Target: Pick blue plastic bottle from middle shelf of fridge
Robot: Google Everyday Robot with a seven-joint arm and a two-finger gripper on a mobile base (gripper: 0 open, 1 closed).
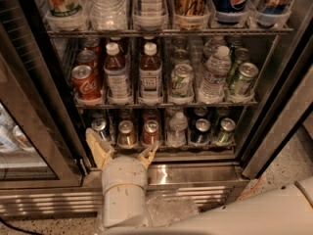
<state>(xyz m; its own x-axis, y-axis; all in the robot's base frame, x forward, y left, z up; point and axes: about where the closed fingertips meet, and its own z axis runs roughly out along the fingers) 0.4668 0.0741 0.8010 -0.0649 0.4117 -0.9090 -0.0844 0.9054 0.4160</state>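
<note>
Approach step: the gripper, spread and empty, is hovering below the blue plastic bottle; the next move is probably calling for a lift and forward reach

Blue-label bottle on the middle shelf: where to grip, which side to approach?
Likely the shoulder above the label of the blue plastic bottle, coming straight in from the open front. It stands upright at its lane's front; the Coke can and twin bottle flank it closely, leaving more room higher up. The gripper hangs open before the bottom rack.
</note>
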